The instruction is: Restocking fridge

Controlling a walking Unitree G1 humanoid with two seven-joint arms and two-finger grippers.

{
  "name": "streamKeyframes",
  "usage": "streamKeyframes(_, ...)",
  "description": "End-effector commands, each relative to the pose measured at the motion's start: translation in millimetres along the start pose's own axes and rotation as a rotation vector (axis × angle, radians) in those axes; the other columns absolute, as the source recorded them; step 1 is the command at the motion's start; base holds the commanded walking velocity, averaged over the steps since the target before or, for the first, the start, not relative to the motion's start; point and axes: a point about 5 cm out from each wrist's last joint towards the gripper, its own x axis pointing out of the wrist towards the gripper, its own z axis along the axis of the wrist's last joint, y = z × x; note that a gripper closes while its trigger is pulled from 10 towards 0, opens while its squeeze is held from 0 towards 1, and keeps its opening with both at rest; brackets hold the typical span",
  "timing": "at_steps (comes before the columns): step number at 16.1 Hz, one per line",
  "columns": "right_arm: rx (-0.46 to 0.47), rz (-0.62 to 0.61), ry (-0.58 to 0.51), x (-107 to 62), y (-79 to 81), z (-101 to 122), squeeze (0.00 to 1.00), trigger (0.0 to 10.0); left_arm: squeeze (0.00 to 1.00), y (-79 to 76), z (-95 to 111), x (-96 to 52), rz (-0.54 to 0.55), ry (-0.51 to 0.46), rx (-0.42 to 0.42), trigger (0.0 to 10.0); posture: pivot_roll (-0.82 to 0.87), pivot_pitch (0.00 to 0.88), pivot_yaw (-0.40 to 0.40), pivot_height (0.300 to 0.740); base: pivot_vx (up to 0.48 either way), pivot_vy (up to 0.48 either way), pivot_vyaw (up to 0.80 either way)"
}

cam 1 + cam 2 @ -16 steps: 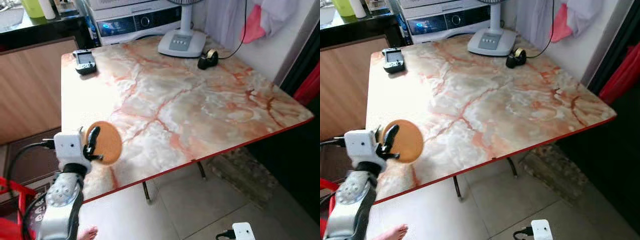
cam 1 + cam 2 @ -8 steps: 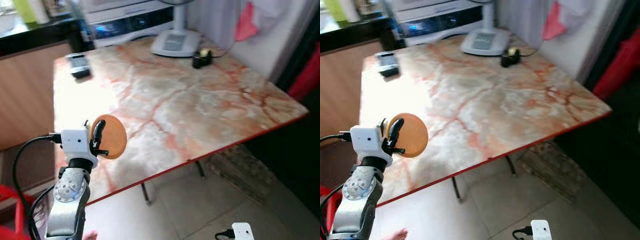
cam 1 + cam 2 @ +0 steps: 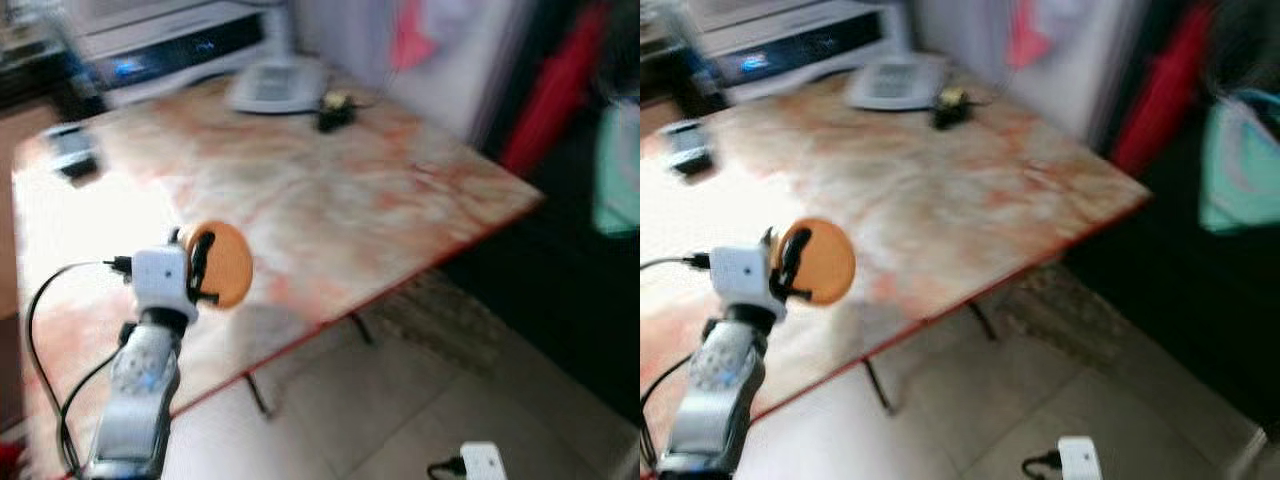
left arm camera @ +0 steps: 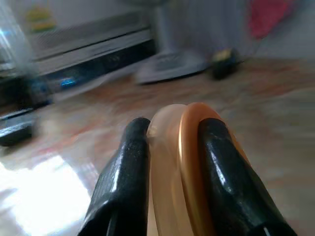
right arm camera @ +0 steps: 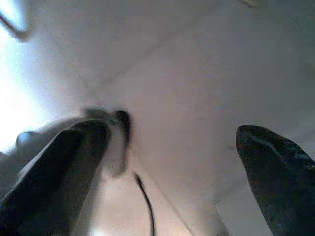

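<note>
Orange lid [image 3: 228, 264], round and flat, sits clamped edge-on in the left hand [image 4: 172, 147] above the tabletop's [image 3: 330, 190] near edge; the right hand [image 5: 172, 162] hangs low, fingers spread and empty.

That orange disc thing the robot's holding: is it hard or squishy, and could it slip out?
The orange disc looks stiff: it keeps its flat round shape while pinched on edge by the left gripper. Probably light, since it sits held between two fingers alone. Its smooth, glossy edge suggests it could slide or twist in the fingers.
</note>
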Motion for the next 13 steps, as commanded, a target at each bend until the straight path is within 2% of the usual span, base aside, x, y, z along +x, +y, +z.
streamKeyframes(1,0.005,0.001,0.019,-1.3,0.9,-6.9,0.0,10.0,0.0,2.2,1.0,-1.0,-0.001,-0.012,0.016,10.0,-0.05,0.09,0.046,0.74,0.0,0.0,-0.79)
streamKeyframes(5,0.003,0.005,0.02,-1.3,1.5,-6.9,0.0,10.0,0.0,3.6,1.6,0.2,-0.004,-0.022,0.025,10.0,-0.05,0.074,0.051,0.74,0.0,0.0,-0.79)
streamKeyframes(13,-0.008,0.012,0.021,-1.1,2.0,-6.5,0.0,10.0,0.0,-1.4,4.0,4.5,-0.005,-0.045,-0.011,10.0,-0.06,0.07,0.05,0.74,0.0,0.0,-0.79)
